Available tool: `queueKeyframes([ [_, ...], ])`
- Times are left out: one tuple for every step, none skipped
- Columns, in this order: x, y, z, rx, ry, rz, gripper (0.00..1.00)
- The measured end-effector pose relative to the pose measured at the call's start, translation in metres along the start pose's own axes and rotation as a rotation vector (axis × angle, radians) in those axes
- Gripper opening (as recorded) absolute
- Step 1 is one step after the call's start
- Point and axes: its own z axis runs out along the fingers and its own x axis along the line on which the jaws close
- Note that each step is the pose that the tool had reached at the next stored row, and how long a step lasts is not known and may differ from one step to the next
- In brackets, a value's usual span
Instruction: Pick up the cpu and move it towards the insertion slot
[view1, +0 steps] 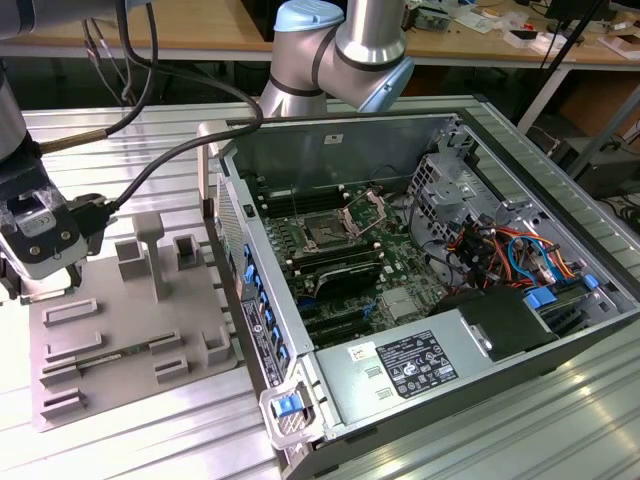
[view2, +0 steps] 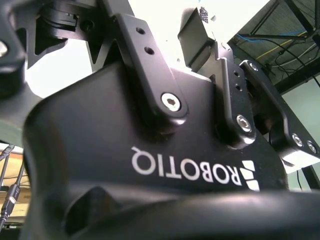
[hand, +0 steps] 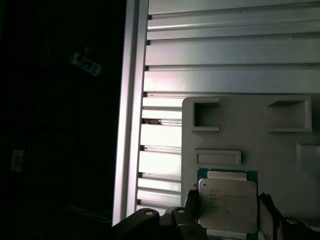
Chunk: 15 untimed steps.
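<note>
In the first wrist view the cpu (hand: 227, 202), a small square chip with a pale silver top and green edges, is held above the grey tray (hand: 280, 150). My gripper (hand: 229, 212) is shut on the cpu, one dark finger against each of its sides. In the exterior view the gripper (view1: 40, 272) hangs low over the tray's (view1: 130, 350) far corner at that view's left. The insertion slot (view1: 325, 230), a dark square socket with its metal bracket raised, sits on the green board inside the open computer case, well away from the gripper.
The tray carries several raised grey frames and blocks (view1: 150, 255). The case wall (view1: 245, 270) with blue clips stands between tray and board. Cables (view1: 500, 250), a drive cage and a power supply (view1: 410, 365) crowd the case's right side. A black cable (view1: 160, 165) trails from the wrist.
</note>
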Motion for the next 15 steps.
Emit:
queueKeyframes([
  [0.0,0.0,-0.0002,-0.0001,-0.0001,0.0,0.55],
  [0.0,0.0,-0.0004,-0.0001,0.0,0.0,0.55],
  [-0.0001,0.0,-0.0009,-0.0001,0.0,0.0,0.55],
  [-0.0001,0.0,-0.0012,-0.0001,-0.0001,0.0,0.55],
  [-0.0001,0.0,-0.0014,-0.0001,0.0,0.0,0.55],
  [-0.0001,0.0001,-0.0016,-0.0003,0.0,0.0,0.55],
  [-0.0001,0.0001,-0.0019,-0.0006,-0.0001,0.0,0.55],
  [-0.0001,0.0001,-0.0021,-0.0008,-0.0001,0.0,0.55],
  [-0.0001,0.0001,-0.0022,-0.0008,-0.0001,0.0,0.55],
  [-0.0001,0.0001,-0.0025,-0.0009,0.0,0.0,0.55],
  [-0.0002,0.0001,-0.0028,-0.001,-0.0001,0.0,0.55],
  [-0.0002,0.0001,-0.0029,-0.0011,-0.0001,0.0,0.55],
  [-0.0002,0.0001,-0.0031,-0.0011,-0.0001,0.0,0.55],
  [-0.0003,0.0001,-0.0033,-0.0012,-0.0001,0.0,0.55],
  [-0.0003,0.0001,-0.0035,-0.0013,-0.0001,0.0,0.55],
])
